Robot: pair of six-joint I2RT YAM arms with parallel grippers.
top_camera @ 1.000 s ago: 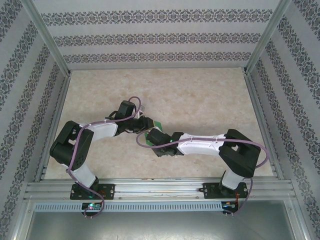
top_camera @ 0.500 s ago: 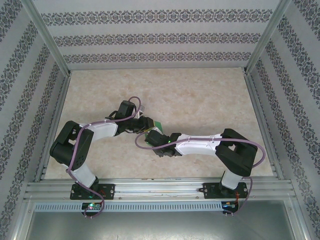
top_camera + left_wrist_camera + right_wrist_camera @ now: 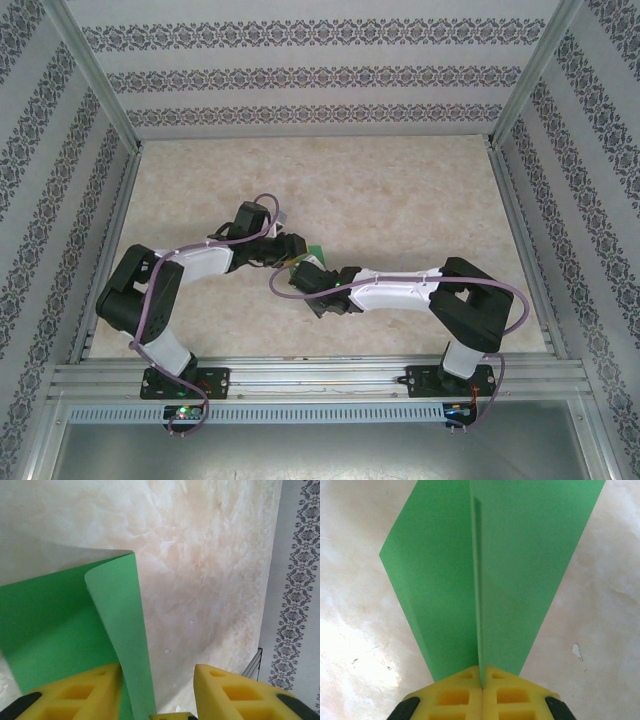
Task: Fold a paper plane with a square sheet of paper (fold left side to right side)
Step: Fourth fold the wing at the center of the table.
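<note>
Pinching paper (image 3: 485, 570) that looks flimsy and crease-prone by its bottom edge, right fingers (image 3: 455, 696) grip it; left fingers (image 3: 82, 696) gape wide astride its curl.

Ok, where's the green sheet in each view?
Top external: green sheet, a small sliver, centre of the tabletop.
Left wrist: green sheet lower left, one edge curling up inside the open left gripper.
Right wrist: green sheet upper centre, fold pinched in the shut right gripper.
Shared landmark: the marbled beige tabletop.

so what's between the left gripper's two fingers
In the left wrist view, a curled-up edge of the square sheet of paper stands inside the open left gripper; the rest of the gap is bare table and a yellow tip of the right gripper.
</note>
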